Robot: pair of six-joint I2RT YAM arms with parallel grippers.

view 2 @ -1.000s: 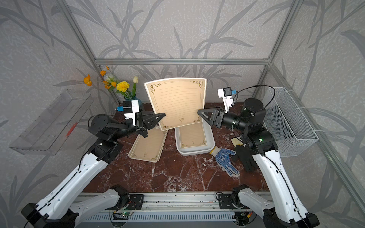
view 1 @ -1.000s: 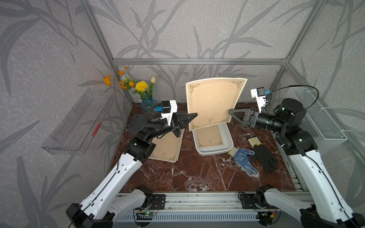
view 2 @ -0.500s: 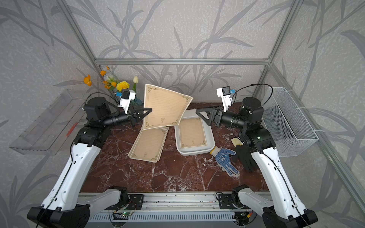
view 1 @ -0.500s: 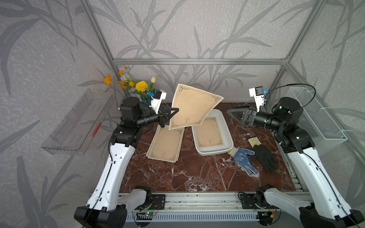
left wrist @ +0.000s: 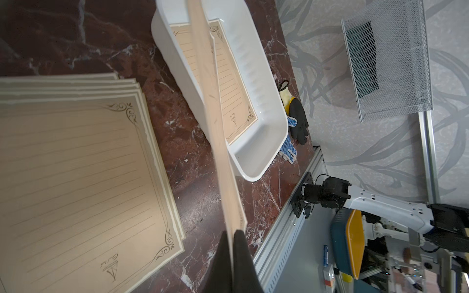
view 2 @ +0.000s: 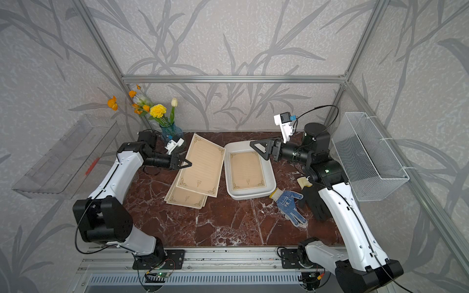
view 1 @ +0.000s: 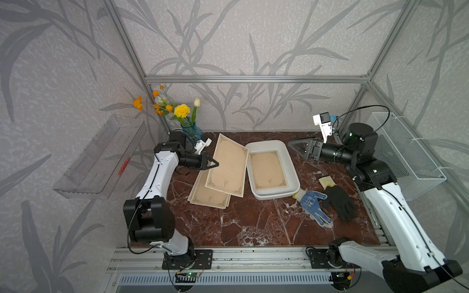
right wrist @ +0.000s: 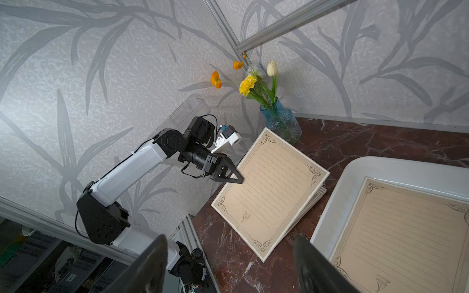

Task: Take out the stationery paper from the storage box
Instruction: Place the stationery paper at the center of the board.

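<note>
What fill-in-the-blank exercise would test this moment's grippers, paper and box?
1. The left gripper is ____ on one sheet of stationery paper over the stack.
2. The right gripper holds nothing, its jaws ____.
3. The storage box is not yet ____: paper lies inside.
4. Beside the blue dotted glove lies a ____ glove.
Missing words: shut; open; empty; black.

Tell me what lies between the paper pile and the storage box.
Only bare marble table, seen in the left wrist view. The sheet pinched by the left gripper hangs tilted over that strip.
</note>
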